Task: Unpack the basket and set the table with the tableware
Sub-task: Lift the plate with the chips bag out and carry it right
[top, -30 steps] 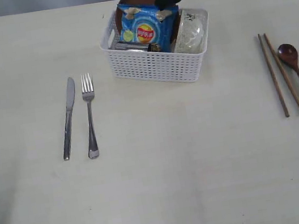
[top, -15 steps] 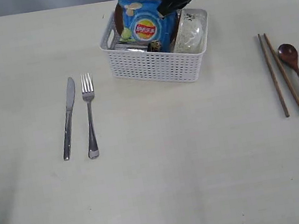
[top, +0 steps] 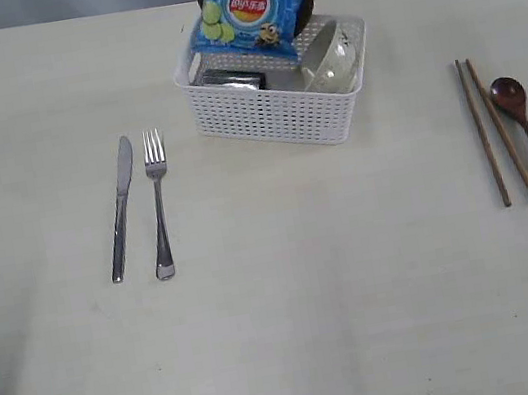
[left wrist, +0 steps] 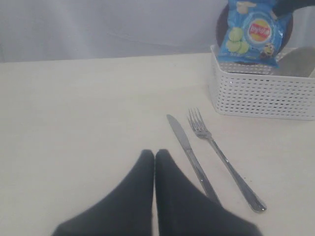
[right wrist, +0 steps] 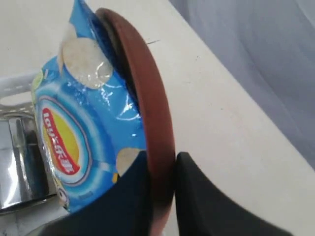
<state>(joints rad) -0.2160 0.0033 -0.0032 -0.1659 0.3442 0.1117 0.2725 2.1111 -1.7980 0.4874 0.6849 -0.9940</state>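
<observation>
Wide off-white matte surface [top: 297, 334]; white lattice basket [top: 271, 115] near the middle of the far edge; blue chip packet [top: 243, 8], not tableware, hanging above the basket's far wall, flat against the plate's face; plate [right wrist: 150, 103], small, round, reddish-brown, held on edge above that same wall, mostly hidden behind the packet in the exterior view; right pincer [right wrist: 162, 162], narrow, clamped over the plate's rim, one finger apparently trapping the packet's corner too, so the coming move likely turns on plate and packet being pinched as one, with bare surface lying toward the near edge from this pincer; pale bowl [top: 330, 57] tipped in the basket's right end; steel cup [top: 234, 79] lying in its left end; chopsticks [top: 491, 131] and dark spoon [top: 527, 133], parallel, by the right edge; knife [top: 121, 206] and fork [top: 157, 200], side by side toward the left edge; left pincer [left wrist: 154, 157], closed, empty, high over the table, well short of the knife's handle, well apart from the basket
</observation>
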